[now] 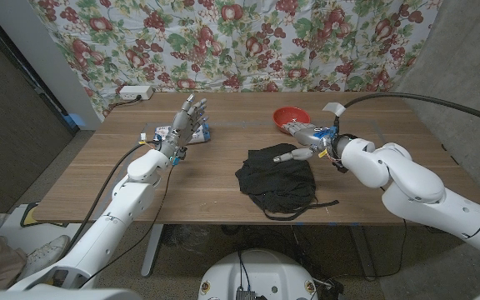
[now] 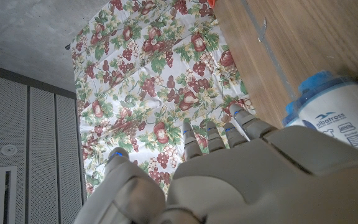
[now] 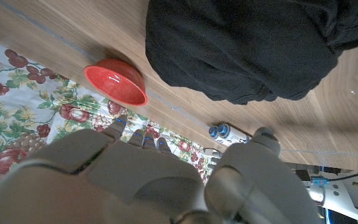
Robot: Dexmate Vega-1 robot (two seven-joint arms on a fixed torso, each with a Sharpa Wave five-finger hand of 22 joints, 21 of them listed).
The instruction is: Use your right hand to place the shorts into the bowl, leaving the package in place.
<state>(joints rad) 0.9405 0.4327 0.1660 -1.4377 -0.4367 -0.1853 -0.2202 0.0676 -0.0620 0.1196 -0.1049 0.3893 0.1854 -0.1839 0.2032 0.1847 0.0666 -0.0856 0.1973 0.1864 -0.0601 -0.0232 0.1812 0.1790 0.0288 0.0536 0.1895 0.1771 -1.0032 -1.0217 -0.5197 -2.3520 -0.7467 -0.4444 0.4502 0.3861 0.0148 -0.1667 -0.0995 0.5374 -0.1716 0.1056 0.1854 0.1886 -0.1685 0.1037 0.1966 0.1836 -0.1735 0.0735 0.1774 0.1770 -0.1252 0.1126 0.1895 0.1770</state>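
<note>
Black shorts (image 1: 277, 176) lie crumpled on the table's middle, and they also appear in the right wrist view (image 3: 247, 46). A red bowl (image 1: 291, 118) stands at the far side behind them, seen too from the right wrist (image 3: 115, 83). My right hand (image 1: 301, 144) hovers between the bowl and the shorts' far edge, fingers apart, holding nothing. A white and blue package (image 1: 173, 133) lies at the far left; my left hand (image 1: 186, 122) stands upright beside it, fingers spread and empty. The package (image 2: 344, 115) is close to that hand (image 2: 229, 174).
A fruit-patterned cloth (image 1: 223, 42) hangs behind the table. A white power strip (image 1: 135, 93) sits at the far left edge. Bare wood (image 1: 98, 183) stretches along the table's near side, left of the shorts.
</note>
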